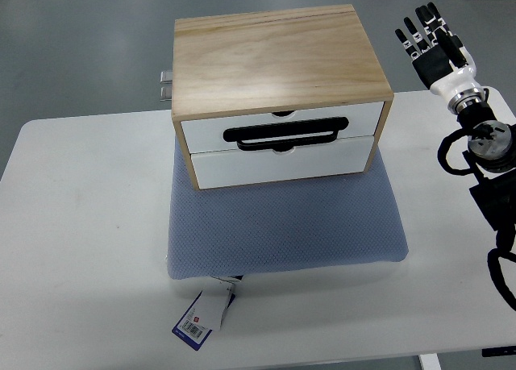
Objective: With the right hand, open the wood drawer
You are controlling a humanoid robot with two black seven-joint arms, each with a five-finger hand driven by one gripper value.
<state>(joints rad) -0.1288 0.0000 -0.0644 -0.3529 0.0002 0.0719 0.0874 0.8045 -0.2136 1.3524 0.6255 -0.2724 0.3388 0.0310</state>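
Note:
A light wood drawer box (278,60) stands on a blue-grey mat (282,225) in the middle of the white table (81,225). Its front holds two white drawers, both shut, with a black bar handle (286,133) across the upper one. My right hand (431,39) is raised at the upper right, well to the right of the box and apart from it. Its fingers (419,27) are spread and hold nothing. My right arm (488,144) comes in from the right edge. My left hand does not show.
A white and blue tag (203,315) lies at the mat's front left corner. A small metal fitting (166,85) sticks out at the box's back left. The grey floor shows beyond the table's far edge.

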